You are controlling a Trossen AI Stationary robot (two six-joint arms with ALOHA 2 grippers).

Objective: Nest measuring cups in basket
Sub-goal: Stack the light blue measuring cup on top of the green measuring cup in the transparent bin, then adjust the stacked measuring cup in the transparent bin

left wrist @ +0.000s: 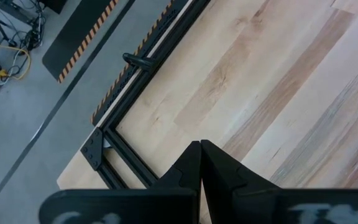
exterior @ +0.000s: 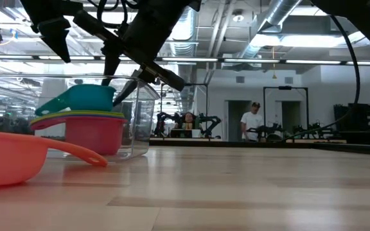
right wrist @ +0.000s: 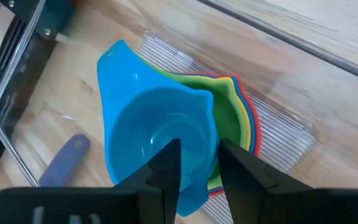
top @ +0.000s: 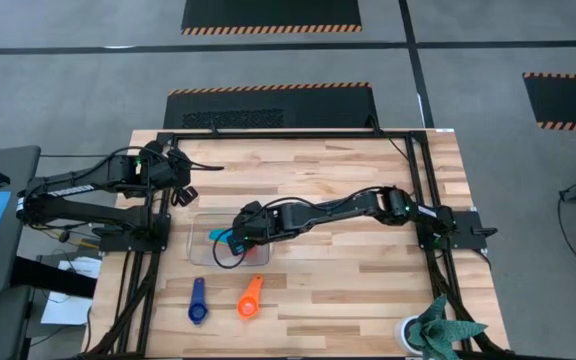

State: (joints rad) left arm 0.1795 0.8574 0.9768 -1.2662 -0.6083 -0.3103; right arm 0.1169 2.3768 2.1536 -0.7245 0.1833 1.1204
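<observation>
The clear basket point(top: 200, 250) stands left of the table's middle. In it sits a nested stack of cups: red point(exterior: 92, 131), yellow and green point(right wrist: 232, 109), with the light blue cup point(right wrist: 148, 124) on top, tilted. My right gripper point(right wrist: 199, 152) reaches down into the basket and is part open at the light blue cup. The orange cup point(top: 251, 297) and the dark blue cup point(top: 198, 300) lie on the table nearer the front edge. My left gripper point(left wrist: 201, 149) is shut and empty above the table's far left corner. My right gripper is astride the light blue cup's bowl wall point(right wrist: 207, 127), not gripping it, on the side away from the handle, with one finger point(right wrist: 169, 162) inside the bowl and one point(right wrist: 241, 165) outside. The fingers slant down from the table's right. The cup rests tilted on the green cup.
The orange cup point(exterior: 18, 157) lies close to the low camera, beside the basket's wall point(exterior: 140, 122). A potted plant point(top: 433, 330) stands at the front right corner. Bare wood spreads across the table's middle and right. People stand in the room beyond.
</observation>
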